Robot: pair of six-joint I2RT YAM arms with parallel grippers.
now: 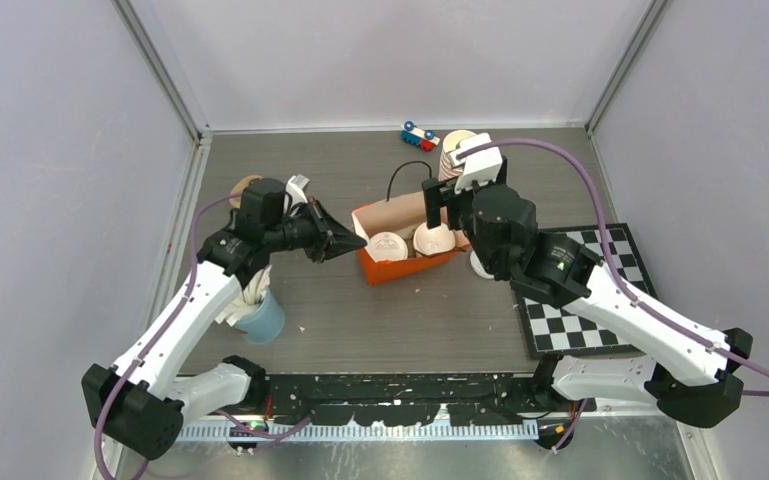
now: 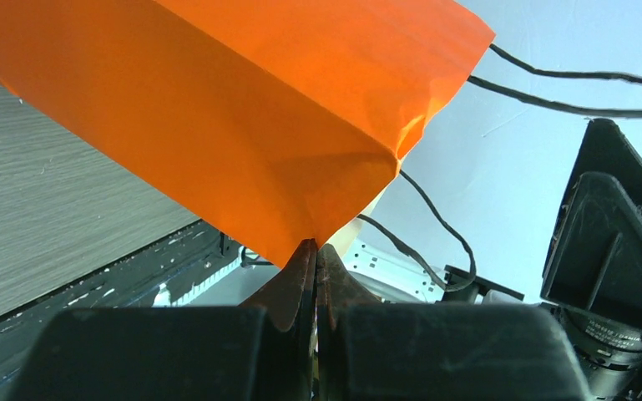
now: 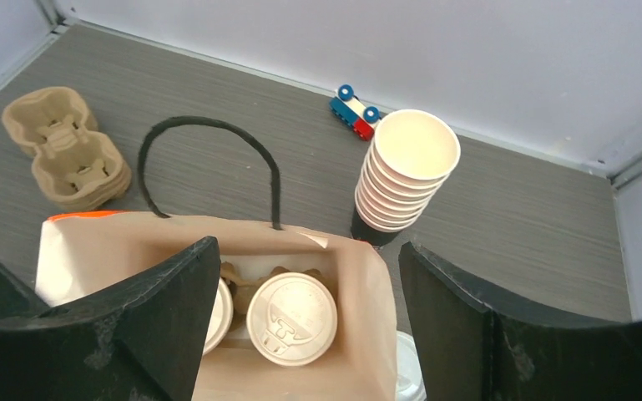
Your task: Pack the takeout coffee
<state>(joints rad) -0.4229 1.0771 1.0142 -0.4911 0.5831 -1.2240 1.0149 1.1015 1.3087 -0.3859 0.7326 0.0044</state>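
The left wrist view shows the left gripper pinched shut on a creased corner of the orange paper bag. The right wrist view looks into the bag's kraft-brown interior. Two takeout coffee cups with round embossed white lids stand side by side there, apparently in a moulded-pulp tray. The right gripper hangs above them, jaws wide, holding nothing. Beyond stand a stack of nested cups and spare pulp carriers.
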